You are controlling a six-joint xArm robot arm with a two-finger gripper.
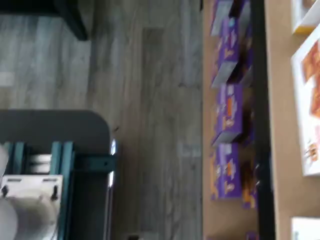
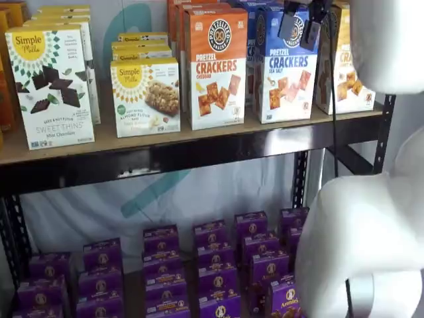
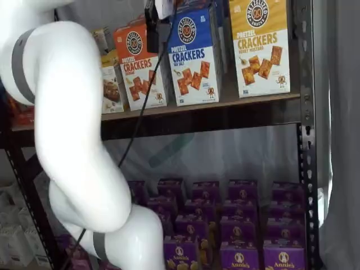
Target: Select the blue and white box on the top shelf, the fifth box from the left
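The blue and white box [image 2: 285, 66] [image 3: 194, 59] stands upright on the top shelf [image 2: 199, 136] [image 3: 225, 104], between an orange-topped box and a yellow-topped one. In a shelf view my gripper [image 2: 301, 23] hangs from above, in front of the box's blue top. A gap shows between its two black fingers [image 2: 289, 21], so it is open with nothing held. In a shelf view only the gripper's [image 3: 152, 25] dark fingers show, side-on, at the box's upper left corner. The wrist view is blurred and turned on its side, and the blue box cannot be made out there.
The orange-topped Cheddar box [image 2: 215, 66] and the yellow-topped cracker box [image 2: 344, 66] flank the target. Simple Mills boxes [image 2: 50, 86] stand further left. Several purple boxes [image 2: 212, 265] [image 1: 227, 115] fill the lower level. My white arm [image 2: 371, 232] [image 3: 73, 140] fills the foreground, and a cable [image 2: 333, 99] hangs beside the gripper.
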